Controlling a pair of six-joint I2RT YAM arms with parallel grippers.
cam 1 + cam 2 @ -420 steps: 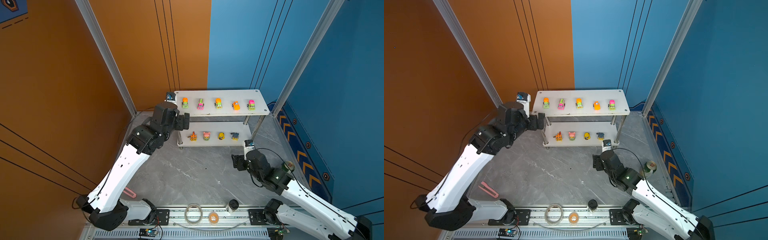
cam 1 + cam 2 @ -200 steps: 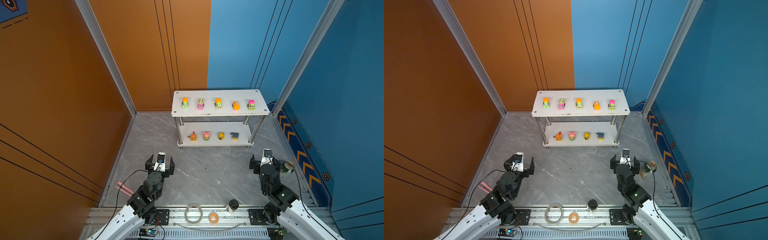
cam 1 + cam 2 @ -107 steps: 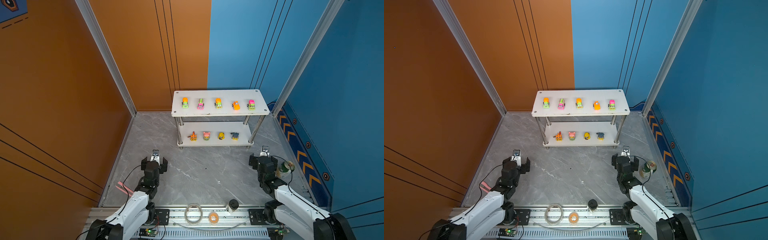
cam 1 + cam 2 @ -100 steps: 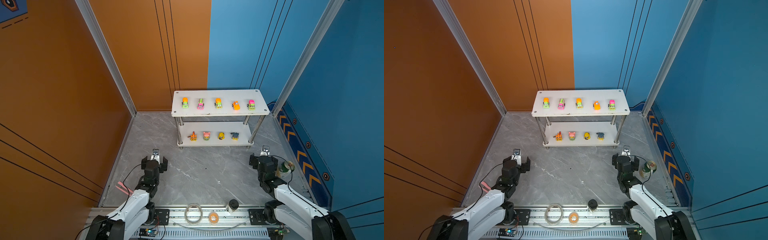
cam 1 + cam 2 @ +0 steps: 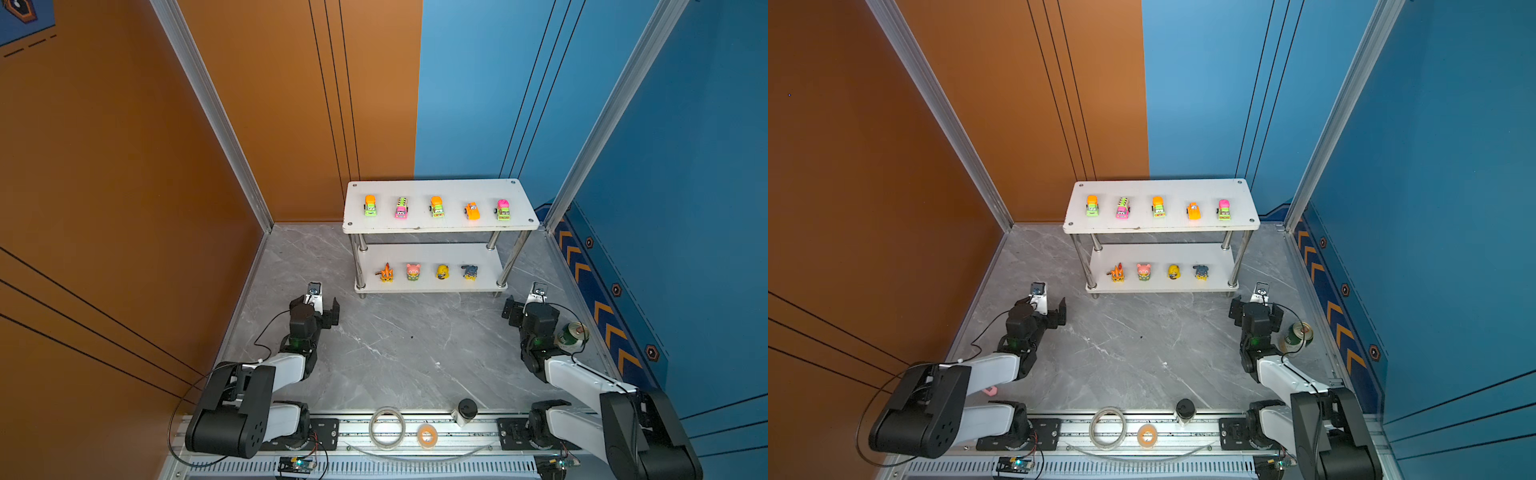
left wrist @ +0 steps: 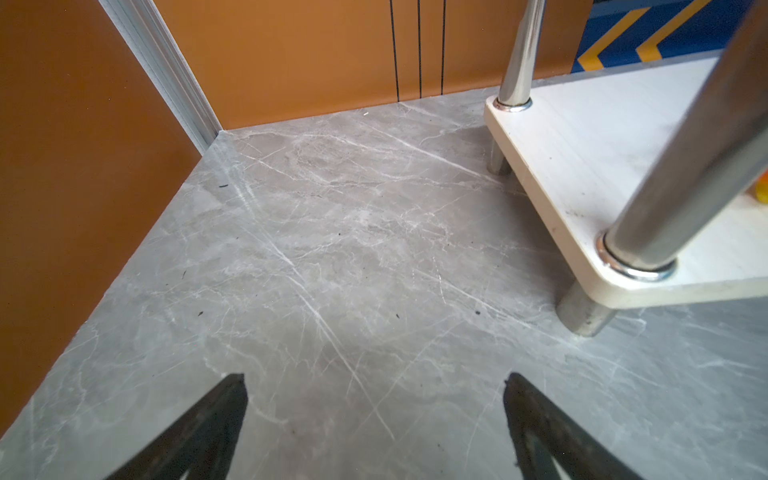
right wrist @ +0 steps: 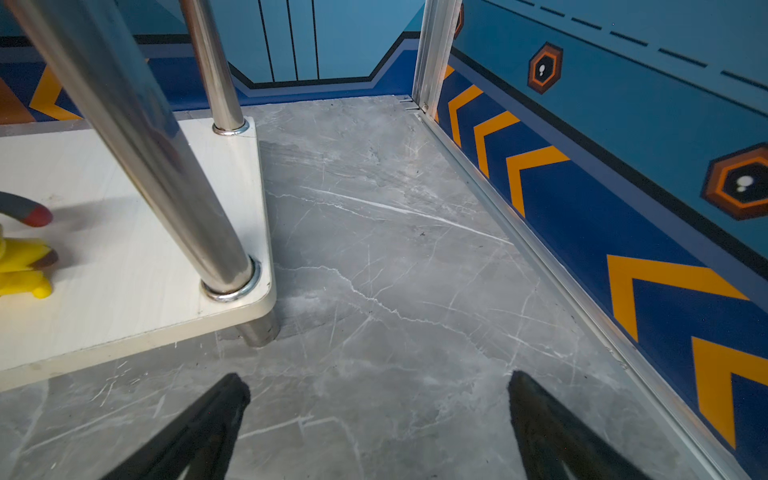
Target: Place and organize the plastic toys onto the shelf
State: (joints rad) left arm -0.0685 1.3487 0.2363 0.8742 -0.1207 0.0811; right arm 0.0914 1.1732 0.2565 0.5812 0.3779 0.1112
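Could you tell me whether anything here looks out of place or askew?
The toys stand in neat rows on the shelf. Two strays on the floor: a green can beside the right arm, a small pink object under the left arm.

Robot lab cell, painted panel walls (image 5: 291,104), aluminium rail (image 5: 482,434), two mounted arms (image 5: 286,368)

White shelf (image 5: 457,190), five cars (image 5: 436,206) on top, four figurines (image 5: 413,272) below
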